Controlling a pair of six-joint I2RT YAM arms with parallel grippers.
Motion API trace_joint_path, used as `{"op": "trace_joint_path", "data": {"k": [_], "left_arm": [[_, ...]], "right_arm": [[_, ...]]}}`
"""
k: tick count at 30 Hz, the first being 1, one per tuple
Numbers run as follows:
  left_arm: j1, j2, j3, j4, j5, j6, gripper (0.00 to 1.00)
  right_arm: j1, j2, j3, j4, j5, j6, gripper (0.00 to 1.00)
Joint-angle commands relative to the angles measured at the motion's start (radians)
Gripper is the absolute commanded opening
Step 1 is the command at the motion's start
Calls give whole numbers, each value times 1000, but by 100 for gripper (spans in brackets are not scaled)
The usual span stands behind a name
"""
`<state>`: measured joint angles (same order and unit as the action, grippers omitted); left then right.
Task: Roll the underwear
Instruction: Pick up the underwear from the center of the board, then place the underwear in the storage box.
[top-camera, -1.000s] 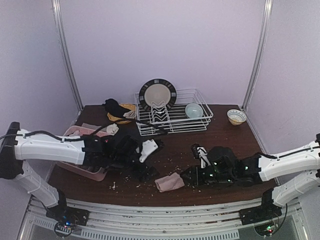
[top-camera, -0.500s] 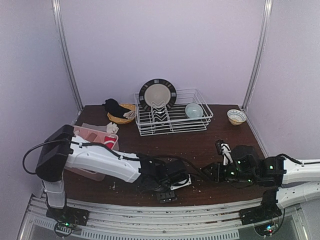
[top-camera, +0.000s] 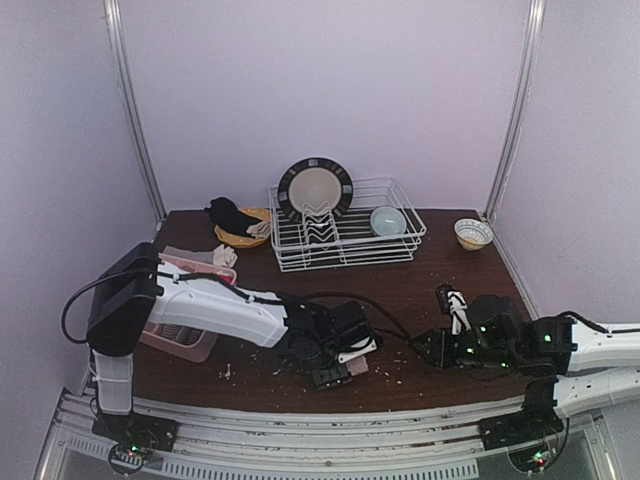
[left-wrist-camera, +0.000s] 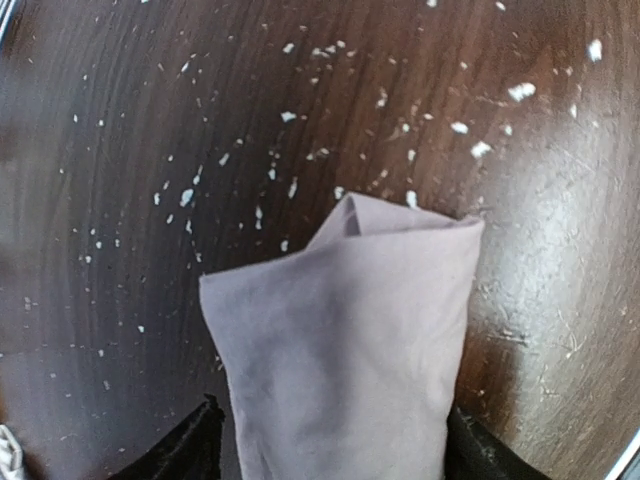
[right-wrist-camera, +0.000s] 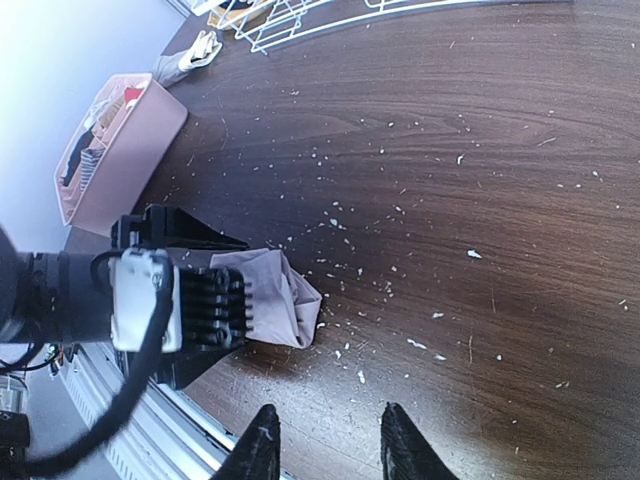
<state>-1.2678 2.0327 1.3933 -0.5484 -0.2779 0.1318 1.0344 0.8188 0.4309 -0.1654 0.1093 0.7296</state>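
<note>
The underwear is a folded mauve cloth lying flat on the dark wooden table, seen in the left wrist view (left-wrist-camera: 340, 340) and the right wrist view (right-wrist-camera: 285, 298). My left gripper (left-wrist-camera: 335, 452) is low over its near end, with the jaws wide apart and one black finger (left-wrist-camera: 190, 445) on each side of the cloth. From above, the left gripper (top-camera: 335, 362) hides the cloth. My right gripper (right-wrist-camera: 330, 440) is open and empty, a short way to the right of the cloth, also seen from above (top-camera: 432, 348).
A pink basket (top-camera: 178, 335) of clothes stands at the left. A white dish rack (top-camera: 345, 245) with a plate (top-camera: 315, 188) and a bowl (top-camera: 388, 220) stands at the back. A small bowl (top-camera: 473, 233) is at the back right. White crumbs (right-wrist-camera: 420, 345) litter the table.
My left gripper has moved a little to the right and toward the front and now covers the cloth. My right arm has drawn back to the right, off the cloth.
</note>
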Motion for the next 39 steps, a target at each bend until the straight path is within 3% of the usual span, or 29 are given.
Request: {"op": "trace_joint_path", "data": {"k": [1,5,8,11,15,16,21,26,30,34,39], "left_arm": [[57,32,-6,11,197,-51,73],[111,41,-23,14,323,-95,69],[136,57,-28,1,391,-112,59],[141,74,-37,-7,426,-113,42],[141,63,-64,6,420,-120,3],[142,48,-73,15,411,-124,0],[164,-104,-142,47,315,-182,0],[277,-395,-283,27,243,-282,0],[376,-620,-374,-88,161,-338,0],[517,-779,-450,-184,127,-389,0],[799,-927,-553,-179,236,-393,0]], "right_arm": [[-5,-4,-9,-10,6,2,34],[-6,-6,-7,-7,1,4,34],[-6,-7,-8,-5,-2,5,34],[-6,-17,-5,-13,2,4,34],[-7,-39,-1,-33,10,-1,34],[-7,-45,-1,-36,11,-2,34],[-7,-55,-2,-40,2,-4,34],[-8,-68,-16,-28,-11,-6,34],[-10,-69,-43,7,-28,-7,34],[-13,-52,-75,69,-56,-9,34],[-14,11,-113,171,-103,-4,33]]}}
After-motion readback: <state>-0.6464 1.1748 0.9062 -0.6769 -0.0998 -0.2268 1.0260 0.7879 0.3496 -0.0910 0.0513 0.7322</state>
